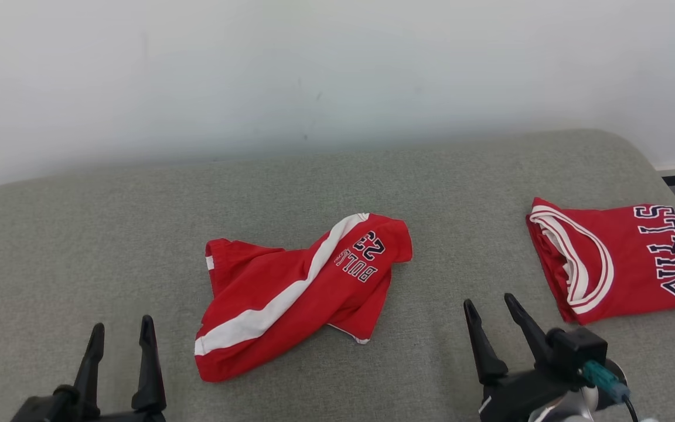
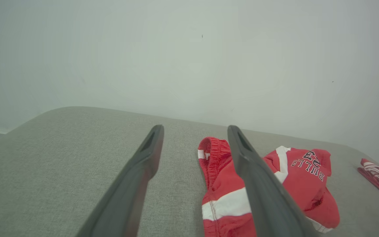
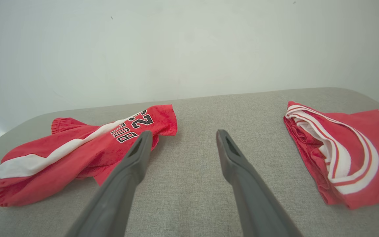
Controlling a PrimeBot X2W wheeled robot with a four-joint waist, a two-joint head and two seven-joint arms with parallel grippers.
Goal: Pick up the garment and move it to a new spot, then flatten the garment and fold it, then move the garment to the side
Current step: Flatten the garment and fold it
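Observation:
The garment (image 1: 296,293) is a pair of red shorts with a white side stripe and "BULLS 23" print. It lies crumpled in the middle of the grey cushion (image 1: 79,234). My left gripper (image 1: 123,323) hovers open to the left of the shorts, nothing between its fingers. In the left wrist view the left gripper (image 2: 195,127) points past the shorts (image 2: 294,177), whose waistband shows through the right side of the gap. My right gripper (image 1: 488,300) is open and empty on the shorts' right. The right wrist view shows the right gripper (image 3: 184,131) aimed at bare cushion between the shorts (image 3: 71,154) and another garment.
A folded red "BULLS" jersey (image 1: 624,258) with white trim lies at the cushion's right end, also seen as the jersey (image 3: 350,148) in the right wrist view. A white wall (image 1: 314,70) stands behind the cushion. The cushion's rounded right corner drops off beyond the jersey.

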